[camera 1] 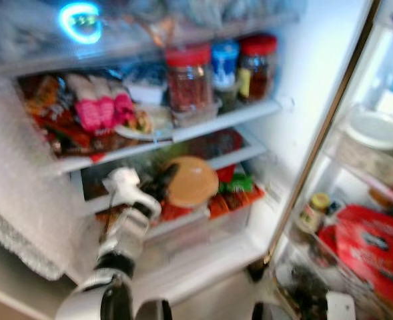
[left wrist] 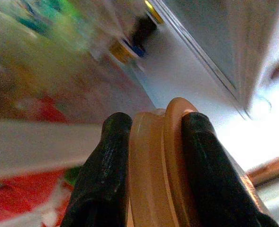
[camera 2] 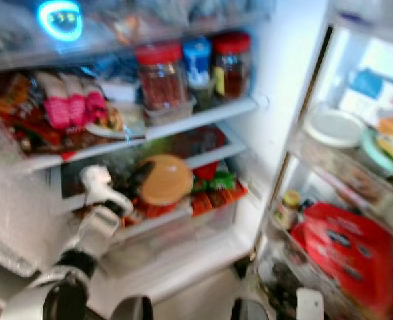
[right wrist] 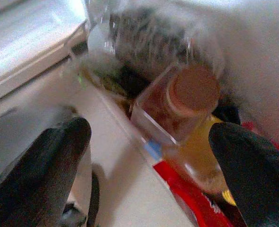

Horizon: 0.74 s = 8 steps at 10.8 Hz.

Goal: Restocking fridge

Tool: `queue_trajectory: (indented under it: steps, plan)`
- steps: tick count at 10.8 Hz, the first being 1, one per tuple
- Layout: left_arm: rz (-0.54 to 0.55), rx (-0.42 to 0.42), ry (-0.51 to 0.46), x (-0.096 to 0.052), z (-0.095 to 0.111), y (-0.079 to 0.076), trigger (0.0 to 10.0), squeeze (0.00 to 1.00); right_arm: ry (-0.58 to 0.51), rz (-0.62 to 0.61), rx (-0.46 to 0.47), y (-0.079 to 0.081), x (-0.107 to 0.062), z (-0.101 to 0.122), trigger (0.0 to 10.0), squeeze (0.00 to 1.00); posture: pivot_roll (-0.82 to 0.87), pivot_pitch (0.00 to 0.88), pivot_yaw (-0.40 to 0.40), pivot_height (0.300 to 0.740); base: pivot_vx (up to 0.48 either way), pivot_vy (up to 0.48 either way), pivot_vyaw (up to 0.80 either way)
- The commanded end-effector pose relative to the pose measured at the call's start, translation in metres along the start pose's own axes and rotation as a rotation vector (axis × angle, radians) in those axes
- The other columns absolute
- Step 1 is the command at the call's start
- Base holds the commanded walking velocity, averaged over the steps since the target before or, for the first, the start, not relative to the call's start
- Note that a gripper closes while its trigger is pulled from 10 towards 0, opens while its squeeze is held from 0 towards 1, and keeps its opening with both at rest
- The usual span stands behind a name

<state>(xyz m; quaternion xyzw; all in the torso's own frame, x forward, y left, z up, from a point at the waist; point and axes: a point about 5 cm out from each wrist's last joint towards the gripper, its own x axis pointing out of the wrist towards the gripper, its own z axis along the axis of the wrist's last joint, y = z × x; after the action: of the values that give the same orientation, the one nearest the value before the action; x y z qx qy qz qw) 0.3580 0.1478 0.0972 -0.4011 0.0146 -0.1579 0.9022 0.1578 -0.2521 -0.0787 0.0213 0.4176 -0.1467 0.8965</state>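
Observation:
The fridge stands open in front of me. My left gripper reaches in at the lower shelf and is shut on a round tan lidded container, held on edge. The left wrist view shows both black fingers clamped on the tan container across its rim. In the right wrist view my right gripper is open, its fingers wide apart. Beyond them stands a clear jar with a brown lid, untouched.
The middle shelf holds two red-lidded jars, a blue-lidded tub, pink packets and a plate. A clear drawer sits below the red and green packs on the lower shelf. The door shelves on the right carry a red bag and a small yellow-capped jar.

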Motion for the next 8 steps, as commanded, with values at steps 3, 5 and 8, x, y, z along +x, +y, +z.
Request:
queue_trajectory:
  steps: [3, 5, 8]
  plan:
    - [0.160, -0.011, -0.141, -0.001, 0.025, 0.014, 10.0, 0.00, 0.002, 0.003, -0.002, 0.000, 0.000, 0.000, 10.0, 0.00, 0.06, 0.000, -0.004, 0.596, 0.000, 0.000, 0.00]
    - [0.309, -0.002, -0.211, -0.002, 0.038, 0.023, 10.0, 0.00, 0.002, 0.004, -0.005, 0.000, 0.000, 0.000, 10.0, 0.00, 0.04, 0.000, -0.003, 0.596, 0.000, 0.000, 0.00]
    - [0.332, -0.020, -0.198, 0.010, 0.041, 0.015, 10.0, 0.00, 0.001, 0.007, -0.009, 0.000, 0.000, -0.001, 10.0, 0.00, 0.01, 0.010, 0.007, 0.596, 0.000, 0.000, 0.00]
